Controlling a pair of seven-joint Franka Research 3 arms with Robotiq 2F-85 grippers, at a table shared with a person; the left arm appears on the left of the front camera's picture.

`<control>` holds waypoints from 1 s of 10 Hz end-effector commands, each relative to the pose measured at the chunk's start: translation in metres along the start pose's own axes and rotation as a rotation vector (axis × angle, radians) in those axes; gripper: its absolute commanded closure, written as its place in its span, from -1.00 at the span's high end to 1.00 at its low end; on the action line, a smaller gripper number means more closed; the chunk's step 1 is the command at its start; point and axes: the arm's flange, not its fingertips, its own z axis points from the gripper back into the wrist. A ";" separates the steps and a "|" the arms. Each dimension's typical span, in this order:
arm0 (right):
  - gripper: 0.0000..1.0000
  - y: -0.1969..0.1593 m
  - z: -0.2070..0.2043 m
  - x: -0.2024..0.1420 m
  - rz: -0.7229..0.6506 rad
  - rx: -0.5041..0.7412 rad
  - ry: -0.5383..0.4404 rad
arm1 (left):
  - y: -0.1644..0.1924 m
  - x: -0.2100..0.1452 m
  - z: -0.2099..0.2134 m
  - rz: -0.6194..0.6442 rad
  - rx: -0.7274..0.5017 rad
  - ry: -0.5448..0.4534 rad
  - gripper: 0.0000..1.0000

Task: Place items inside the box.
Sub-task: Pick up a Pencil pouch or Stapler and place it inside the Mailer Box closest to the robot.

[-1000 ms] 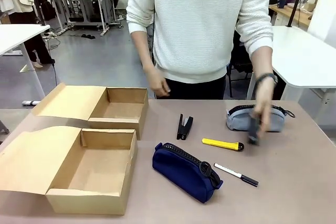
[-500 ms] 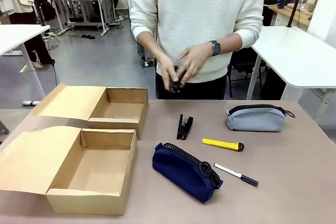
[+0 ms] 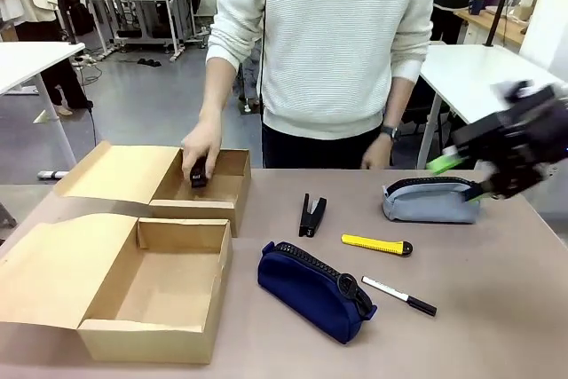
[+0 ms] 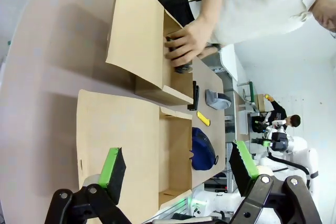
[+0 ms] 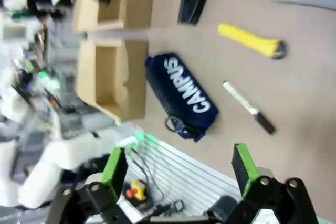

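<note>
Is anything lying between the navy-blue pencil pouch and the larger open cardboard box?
Nothing visible does. Only bare table separates the navy-blue zip pencil pouch from the right wall of the larger brown cardboard box, whose flap lid lies open.

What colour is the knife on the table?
The utility knife is yellow; front view shows it best.

Right hand [image 5: 179, 165], fingers spread, faces navy pouch [image 5: 181, 95], yellow knife [image 5: 251, 40] and marker [image 5: 247, 107].

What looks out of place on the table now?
The person's hand holds a small black item in the smaller far box, not in the larger near box with the curved flap. Nothing else looks askew or damaged.
</note>
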 end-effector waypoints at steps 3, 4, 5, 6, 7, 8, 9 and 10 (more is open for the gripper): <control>1.00 0.014 -0.031 0.002 0.035 -0.027 0.046 | 0.000 0.000 0.001 -0.023 -0.024 -0.012 1.00; 1.00 0.014 -0.031 0.002 0.035 -0.027 0.046 | 0.000 0.000 0.001 -0.023 -0.024 -0.012 1.00; 1.00 0.014 -0.031 0.002 0.035 -0.027 0.046 | 0.000 0.000 0.001 -0.023 -0.024 -0.012 1.00; 1.00 0.013 -0.042 0.006 0.058 -0.051 0.050 | 0.000 0.000 0.001 -0.023 -0.024 -0.012 1.00; 1.00 0.036 -0.071 0.019 0.024 -0.131 0.093 | 0.000 0.000 0.001 -0.023 -0.024 -0.012 1.00; 1.00 0.059 -0.102 0.040 0.007 -0.165 0.115 | 0.000 0.000 0.001 -0.023 -0.024 -0.012 1.00; 1.00 0.080 -0.136 0.066 0.015 -0.200 0.189 | 0.000 0.000 0.001 -0.023 -0.024 -0.012 1.00; 1.00 0.094 -0.165 0.083 -0.032 -0.260 0.205 | 0.000 0.000 0.001 -0.023 -0.024 -0.012 1.00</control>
